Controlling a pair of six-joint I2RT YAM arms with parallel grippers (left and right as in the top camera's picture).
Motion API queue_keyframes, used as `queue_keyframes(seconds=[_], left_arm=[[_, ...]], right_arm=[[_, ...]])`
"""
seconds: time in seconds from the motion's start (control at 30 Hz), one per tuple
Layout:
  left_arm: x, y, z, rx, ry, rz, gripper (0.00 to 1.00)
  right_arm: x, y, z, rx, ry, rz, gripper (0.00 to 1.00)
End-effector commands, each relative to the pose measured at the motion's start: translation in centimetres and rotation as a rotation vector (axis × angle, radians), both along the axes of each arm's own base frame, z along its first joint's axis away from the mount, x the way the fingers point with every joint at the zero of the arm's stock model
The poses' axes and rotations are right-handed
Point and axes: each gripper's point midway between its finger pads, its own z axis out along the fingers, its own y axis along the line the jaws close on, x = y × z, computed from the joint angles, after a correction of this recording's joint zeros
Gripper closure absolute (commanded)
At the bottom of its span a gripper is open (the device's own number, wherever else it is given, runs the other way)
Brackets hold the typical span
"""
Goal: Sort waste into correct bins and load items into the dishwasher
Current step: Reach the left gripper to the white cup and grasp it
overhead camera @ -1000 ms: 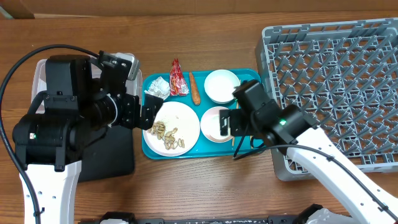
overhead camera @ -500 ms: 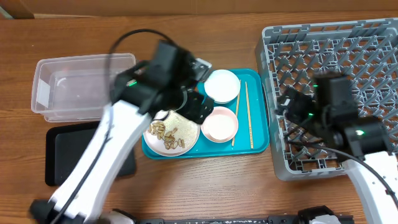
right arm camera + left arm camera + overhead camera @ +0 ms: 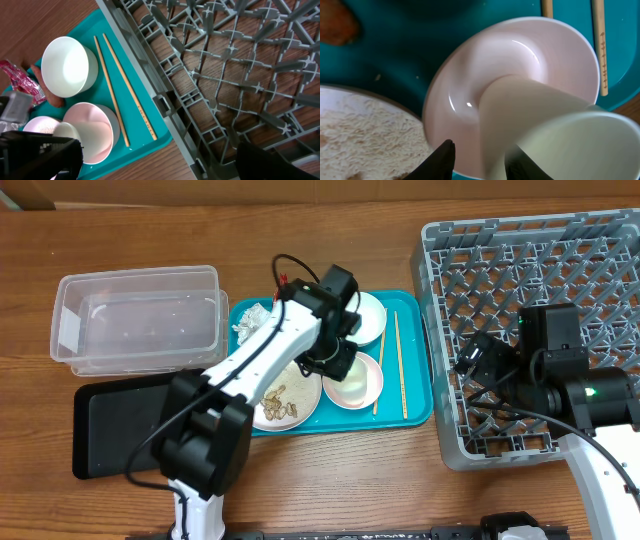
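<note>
A small white cup (image 3: 540,130) lies tilted inside the pale pink bowl (image 3: 470,80) on the teal tray (image 3: 415,408). My left gripper (image 3: 480,162) is down at the bowl, its fingers (image 3: 444,159) half closed astride the cup's wall, with a sliver of pink still showing beside one finger. My right gripper (image 3: 155,167) hangs wide open and holds nothing, over the near left edge of the grey dishwasher rack (image 3: 545,275). Two chopsticks (image 3: 398,365) lie beside the white bowl (image 3: 368,315). The plate (image 3: 290,402) holds nut shells (image 3: 278,395).
The clear tub (image 3: 140,320) and the black tray (image 3: 115,430) sit left of the teal tray. A paper ball (image 3: 250,320) lies at the tray's back left, near the red wrapper (image 3: 20,75) and the food stick (image 3: 337,27). My left arm crosses the plate.
My left arm swung from over the tub across to the pink bowl, and its jaws narrowed round the cup's wall. My right arm drew back from the tray to the rack.
</note>
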Motion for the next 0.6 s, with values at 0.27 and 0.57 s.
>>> queue_keyframes(seconds=[0.27, 0.57], left_arm=[[0.5, -0.3, 3.3, -0.029, -0.091, 0.005, 0.67], [0.2, -1.0, 2.6, -0.036, -0.097, -0.012, 0.63]], right_arm=[[0.7, 0.0, -0.1, 0.004, 0.010, -0.004, 0.00], [0.8, 0.0, -0.8, 0.001, 0.043, -0.004, 0.00]])
